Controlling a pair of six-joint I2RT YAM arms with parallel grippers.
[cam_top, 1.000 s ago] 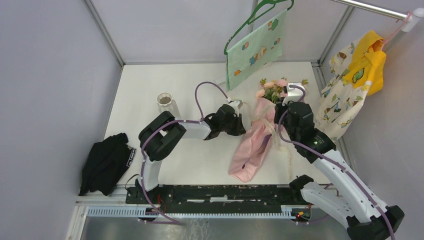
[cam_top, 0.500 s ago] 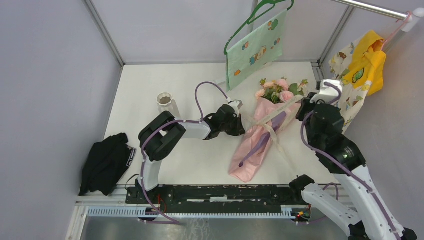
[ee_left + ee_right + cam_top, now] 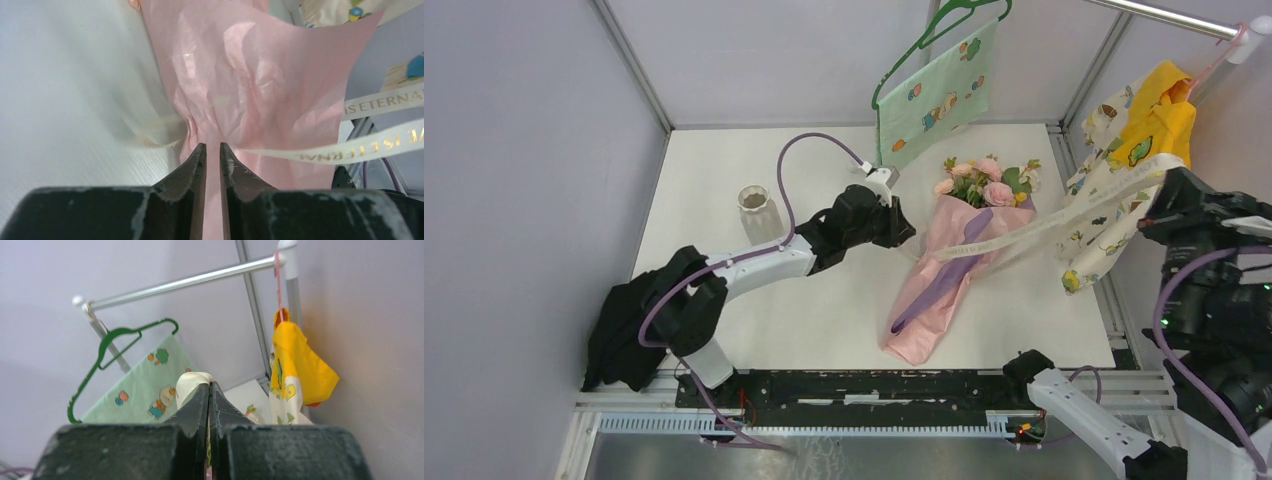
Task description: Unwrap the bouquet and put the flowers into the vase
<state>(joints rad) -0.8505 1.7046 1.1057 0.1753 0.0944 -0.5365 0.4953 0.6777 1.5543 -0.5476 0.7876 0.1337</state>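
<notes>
The left gripper (image 3: 212, 146) has its jaws drawn almost together beside the pinched waist of the bouquet (image 3: 944, 270). A sliver of pink paper (image 3: 250, 75) shows between them, but it seems to be hovering rather than pinning the wrap down. The right gripper (image 3: 210, 386) is closed hard on a fold of the cream ribbon (image 3: 192, 381) and is held high, off the surface (image 3: 824, 320) at its 3 o'clock edge. From there the ribbon (image 3: 1064, 215) runs as one long band down to the bouquet's waist, just beside the left gripper.

The bouquet lies flat. Its flowers (image 3: 984, 180) are at the 12 o'clock end, and the tapered tail points to about 7 o'clock, with the purple lining showing along the fold. The vase (image 3: 754, 205) stands upright, well apart, at 9 o'clock from the left gripper.

The step in hand looks like untying: the bow is drawn out, but the paper is not yet open. The next move probably calls for the ribbon to slip fully free of the waist. After that the paper can be spread.
</notes>
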